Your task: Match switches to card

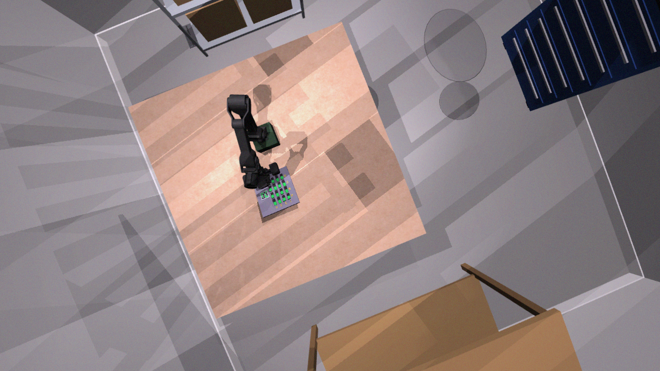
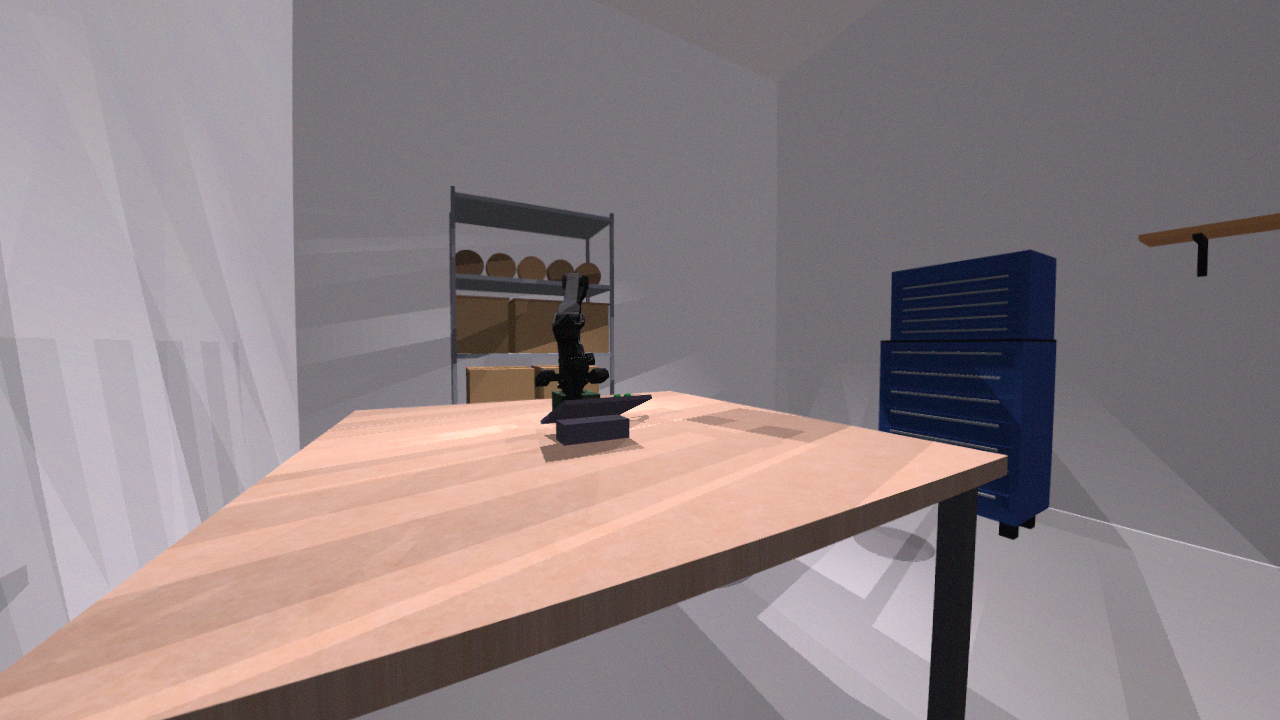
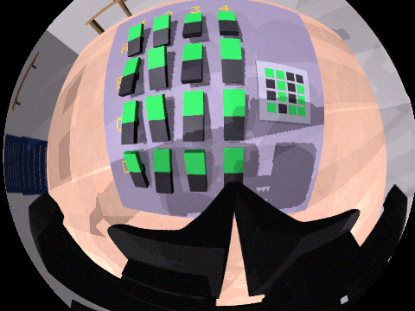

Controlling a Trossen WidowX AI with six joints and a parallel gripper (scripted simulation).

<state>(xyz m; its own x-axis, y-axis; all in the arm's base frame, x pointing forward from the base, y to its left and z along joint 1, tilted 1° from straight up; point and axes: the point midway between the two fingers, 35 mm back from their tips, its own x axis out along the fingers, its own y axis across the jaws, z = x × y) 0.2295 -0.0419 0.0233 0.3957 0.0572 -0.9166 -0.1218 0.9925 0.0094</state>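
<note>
The lilac switch panel (image 3: pixel 277 34) (image 1: pixel 272 211) (image 2: pixel 590 431) lies on the wooden table and carries a four-by-four grid of rocker switches (image 3: pixel 193 60) (image 1: pixel 279 188), each green on its far half and dark grey on its near half. The small card (image 3: pixel 284 92) (image 1: pixel 265 195) of green and dark squares sits to the right of the grid. My gripper (image 3: pixel 233 188) (image 1: pixel 268 181) is shut and empty. Its tips are at the near half of the switch (image 3: pixel 234 161) in the near row, in the column closest to the card, and hide that half. I cannot tell whether they touch it.
The arm's green base (image 1: pixel 267 138) stands on the table (image 1: pixel 285 258) (image 2: pixel 447 519) behind the panel. Off the table are a shelf rack with boxes (image 2: pixel 528 295), a blue drawer cabinet (image 2: pixel 971 385) (image 1: pixel 586 46) and a wooden bench (image 1: pixel 443 322).
</note>
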